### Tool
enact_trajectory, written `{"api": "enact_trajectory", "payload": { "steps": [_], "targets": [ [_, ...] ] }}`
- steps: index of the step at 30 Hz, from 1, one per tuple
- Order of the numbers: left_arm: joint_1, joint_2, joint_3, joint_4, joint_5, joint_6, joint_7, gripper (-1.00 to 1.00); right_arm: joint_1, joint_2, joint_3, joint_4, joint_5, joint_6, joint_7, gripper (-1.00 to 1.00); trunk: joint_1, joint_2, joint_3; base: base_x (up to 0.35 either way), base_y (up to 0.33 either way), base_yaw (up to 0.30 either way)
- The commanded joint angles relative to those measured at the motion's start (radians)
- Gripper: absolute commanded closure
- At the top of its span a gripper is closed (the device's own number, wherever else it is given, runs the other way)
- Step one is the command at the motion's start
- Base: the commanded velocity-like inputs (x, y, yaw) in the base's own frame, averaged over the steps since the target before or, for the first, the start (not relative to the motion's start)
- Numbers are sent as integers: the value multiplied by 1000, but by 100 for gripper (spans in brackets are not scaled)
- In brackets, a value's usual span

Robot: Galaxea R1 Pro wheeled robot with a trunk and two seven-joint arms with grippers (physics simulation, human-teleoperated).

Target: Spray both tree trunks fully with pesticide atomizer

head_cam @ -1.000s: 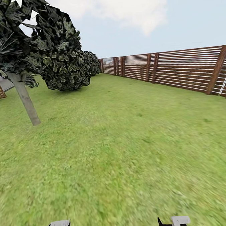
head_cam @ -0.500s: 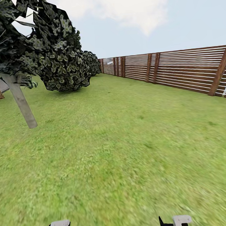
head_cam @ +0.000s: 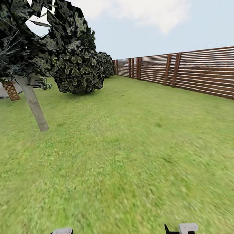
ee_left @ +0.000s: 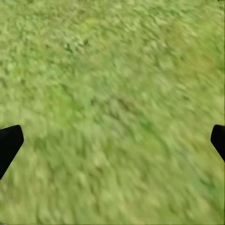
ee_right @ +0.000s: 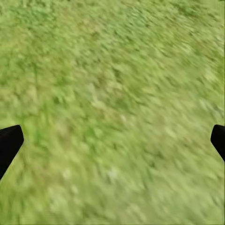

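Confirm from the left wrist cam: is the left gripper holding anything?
No. The left gripper is open, its dark fingertips spread at the picture's two edges with only blurred grass between them.

Green lawn [head_cam: 132, 147]; pale tree trunk [head_cam: 35, 106] rooted.

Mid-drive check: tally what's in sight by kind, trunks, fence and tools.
Pale smooth tree trunk: 1
Scaly palm trunk: 1
Brown slat fence: 1
Tools, left tool and right tool, both open over the lawn: 2
Total: 5
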Motion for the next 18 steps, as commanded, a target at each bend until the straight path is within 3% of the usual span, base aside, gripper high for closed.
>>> {"api": "enact_trajectory", "payload": {
  "steps": [1, 9, 18],
  "targets": [
    [0, 0, 0, 0, 0, 0, 0, -100, 0, 0, 0, 0, 0, 0, 0, -100, 0, 0, 0, 340, 0, 278],
    [0, 0, 0, 0, 3, 0, 0, -100, 0, 0, 0, 0, 0, 0, 0, -100, 0, 0, 0, 299, 0, 279],
    [0, 0, 1, 0, 8, 0, 0, -100, 0, 0, 0, 0, 0, 0, 0, -100, 0, 0, 0, 61, 0, 279]
  ]
}}
